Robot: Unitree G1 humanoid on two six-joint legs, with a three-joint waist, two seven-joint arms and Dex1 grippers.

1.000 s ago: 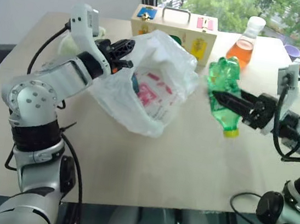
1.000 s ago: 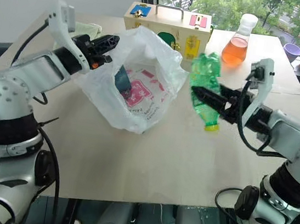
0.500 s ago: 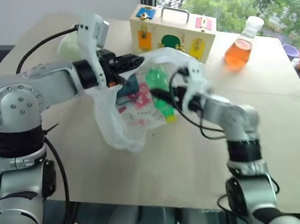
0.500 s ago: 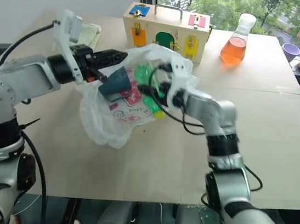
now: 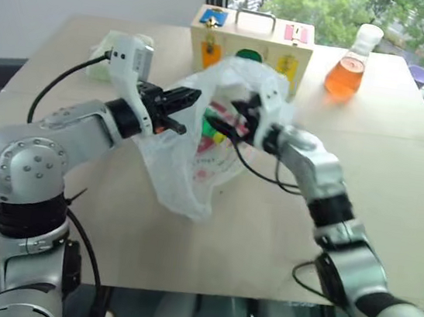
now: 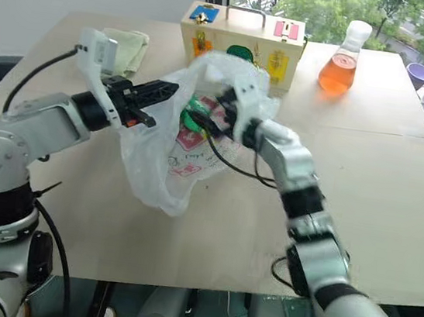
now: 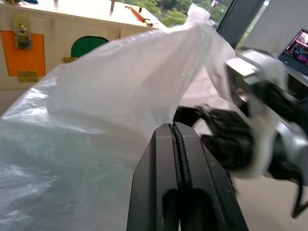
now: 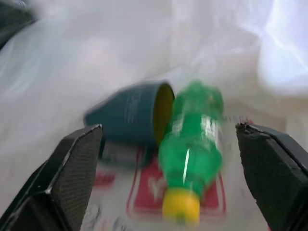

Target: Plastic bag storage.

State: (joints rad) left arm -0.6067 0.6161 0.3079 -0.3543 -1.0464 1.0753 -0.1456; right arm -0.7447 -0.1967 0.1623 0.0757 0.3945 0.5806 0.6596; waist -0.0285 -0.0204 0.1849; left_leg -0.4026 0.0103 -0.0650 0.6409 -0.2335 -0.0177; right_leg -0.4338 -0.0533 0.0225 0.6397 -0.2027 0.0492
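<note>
One green bottle (image 8: 195, 139) and one blue cup (image 8: 130, 115) inside one plastic bag (image 5: 186, 178)

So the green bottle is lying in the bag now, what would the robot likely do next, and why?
Probably draw the right gripper back out of the plastic bag. Its jaws stand wide open and the green bottle lies free between them beside a blue cup, so nothing is left to carry. The left gripper is shut on the bag's rim, holding the mouth up.
</note>
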